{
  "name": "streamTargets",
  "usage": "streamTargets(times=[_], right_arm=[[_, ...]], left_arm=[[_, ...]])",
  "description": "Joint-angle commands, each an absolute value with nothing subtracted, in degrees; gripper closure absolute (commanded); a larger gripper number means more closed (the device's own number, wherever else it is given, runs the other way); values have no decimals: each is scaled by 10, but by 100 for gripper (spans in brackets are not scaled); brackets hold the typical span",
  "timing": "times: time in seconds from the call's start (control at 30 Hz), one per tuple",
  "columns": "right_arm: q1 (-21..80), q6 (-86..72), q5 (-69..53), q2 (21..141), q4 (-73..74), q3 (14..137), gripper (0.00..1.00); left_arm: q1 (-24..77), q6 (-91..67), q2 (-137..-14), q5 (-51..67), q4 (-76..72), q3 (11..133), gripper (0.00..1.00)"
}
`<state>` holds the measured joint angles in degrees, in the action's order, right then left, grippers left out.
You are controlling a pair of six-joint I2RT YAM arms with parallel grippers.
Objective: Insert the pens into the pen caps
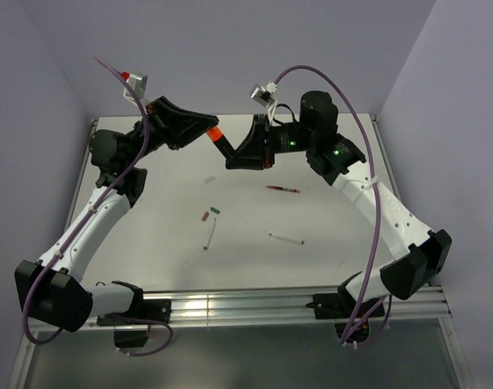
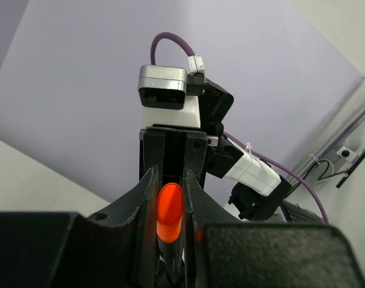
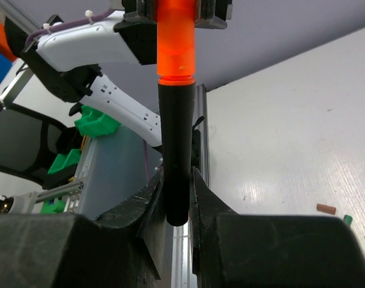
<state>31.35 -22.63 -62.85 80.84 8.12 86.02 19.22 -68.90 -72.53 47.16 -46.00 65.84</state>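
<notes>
On the big white desk point(image 1: 327, 219) two robot arms reach in and meet up in the air over the far side. The left arm point(image 1: 92, 219) is white and black, and so is the right arm point(image 1: 376, 203).

The left gripper point(image 2: 169, 201) is narrow and squeezes the orange cap point(image 2: 169, 210) between its two fingers. The right gripper point(image 3: 177, 192) is narrow too and holds the bottom end of the black marker point(image 3: 175, 150). The marker hangs in the air between the two grippers and does not touch the desk. The orange cap sits on the top end of the marker. In the right wrist view the cap and the marker make one straight line, but I cannot tell how far the marker is pushed in.

Down on the desk lie the thin pens. The dark red pen point(image 1: 283, 189) lies flat near the middle, on the near side of the right gripper. A white pen point(image 1: 209, 233) lies closer to the front, a bit left of the middle, and points mostly front to back. The other white pen point(image 1: 285, 238) lies to its right, well apart from it, and is turned almost sideways.

The smallest things are two tiny caps. The brownish-red cap point(image 1: 204, 216) lies just past the far end of the first white pen. The green cap point(image 1: 216, 210) lies just beside the brownish-red one, a little farther back.
</notes>
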Motion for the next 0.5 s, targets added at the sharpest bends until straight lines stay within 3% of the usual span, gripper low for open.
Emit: streamTargets(times=[0.0, 0.47], right_arm=[[316, -202, -579, 818, 87, 926, 100], [316, -203, -507, 834, 115, 974, 100]], left_arm=[[210, -672, -703, 467, -410, 635, 100], [264, -635, -704, 461, -349, 597, 100]])
